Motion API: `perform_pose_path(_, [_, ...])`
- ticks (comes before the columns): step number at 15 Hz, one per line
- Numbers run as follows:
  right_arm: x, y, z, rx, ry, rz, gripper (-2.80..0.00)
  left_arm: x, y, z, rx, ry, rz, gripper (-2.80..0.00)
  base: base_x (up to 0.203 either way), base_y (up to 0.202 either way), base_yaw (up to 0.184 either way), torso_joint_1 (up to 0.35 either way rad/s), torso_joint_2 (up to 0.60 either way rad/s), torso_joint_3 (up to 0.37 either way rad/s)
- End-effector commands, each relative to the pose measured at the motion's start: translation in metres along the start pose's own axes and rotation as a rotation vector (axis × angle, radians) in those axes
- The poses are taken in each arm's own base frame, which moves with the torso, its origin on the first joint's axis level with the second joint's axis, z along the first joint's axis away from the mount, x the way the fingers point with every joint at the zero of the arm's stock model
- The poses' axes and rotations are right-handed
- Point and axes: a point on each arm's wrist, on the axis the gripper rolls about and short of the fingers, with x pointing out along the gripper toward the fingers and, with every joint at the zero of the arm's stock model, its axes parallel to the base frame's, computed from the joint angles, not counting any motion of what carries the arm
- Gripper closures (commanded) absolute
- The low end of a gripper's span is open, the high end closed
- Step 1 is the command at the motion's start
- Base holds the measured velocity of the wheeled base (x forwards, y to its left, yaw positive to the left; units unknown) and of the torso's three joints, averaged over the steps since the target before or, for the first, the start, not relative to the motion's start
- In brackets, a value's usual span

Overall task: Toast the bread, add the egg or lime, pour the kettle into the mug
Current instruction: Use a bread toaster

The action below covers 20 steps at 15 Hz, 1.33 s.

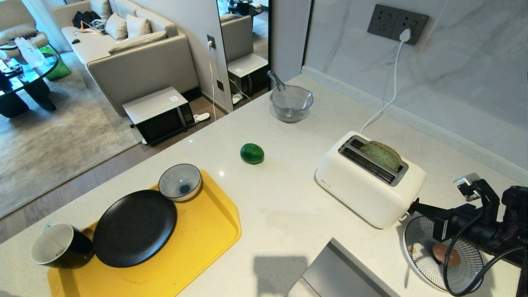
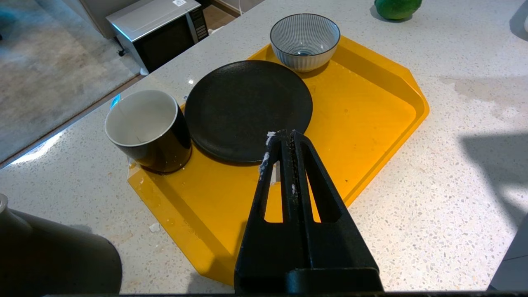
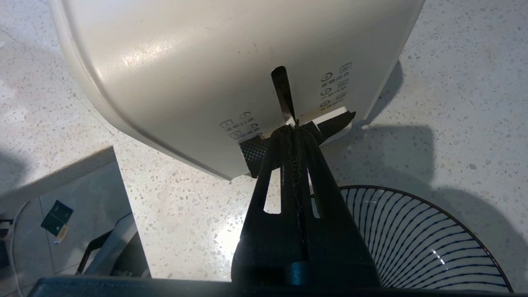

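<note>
The pale green bread (image 1: 385,154) stands in the far slot of a white toaster (image 1: 367,185), its rounded top showing above the slot. My right gripper (image 1: 414,205) is shut, and its tips (image 3: 293,128) rest on the toaster's black lever (image 3: 253,150) at the low end of its slit. The tan egg (image 1: 445,254) lies on a striped plate (image 1: 420,235) beneath that arm. The lime (image 1: 252,153) lies alone on the counter. The black mug (image 1: 60,249) stands on a yellow tray (image 1: 206,231). My left gripper (image 2: 284,136) hangs shut above the tray. The dark kettle (image 2: 53,255) shows partly.
A black plate (image 1: 134,227) and a blue-striped bowl (image 1: 180,181) share the tray. A glass bowl (image 1: 291,103) stands at the counter's far edge. The toaster's white cord (image 1: 392,82) runs to a wall socket. A grey metal panel (image 1: 330,272) lies at the near edge.
</note>
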Motion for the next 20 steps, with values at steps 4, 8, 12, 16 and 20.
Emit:
perform_pose_path(4, [-0.0001, 0.0001, 0.0002, -0.003, -0.004, 0.002, 0.00, 0.0009, -0.0003, -0.0047, 0.000, 0.014, 0.000, 0.00, 0.000, 0.000, 0.000, 0.000, 0.00, 0.000])
perform_pose_path(8, [-0.0003, 0.0002, -0.0001, -0.002, -0.002, 0.003, 0.00, 0.0009, -0.0003, -0.0047, 0.000, 0.014, 0.000, 0.00, 0.000, 0.000, 0.000, 0.000, 0.00, 0.000])
perform_pose_path(12, [-0.0007, 0.0004, -0.0002, -0.002, -0.002, 0.003, 0.00, 0.0009, -0.0003, -0.0047, 0.000, 0.014, 0.000, 0.00, 0.000, 0.000, 0.000, 0.000, 0.00, 0.000])
perform_pose_path(16, [-0.0012, 0.0006, 0.0005, -0.005, -0.005, 0.002, 0.00, 0.0009, -0.0003, -0.0047, 0.000, 0.014, 0.000, 0.00, 0.000, 0.000, 0.000, 0.000, 0.00, 0.000])
perform_pose_path(20, [-0.0013, 0.0007, 0.0000, -0.002, -0.002, 0.003, 0.00, 0.0009, -0.0003, -0.0047, 0.000, 0.014, 0.000, 0.00, 0.000, 0.000, 0.000, 0.000, 0.00, 0.000])
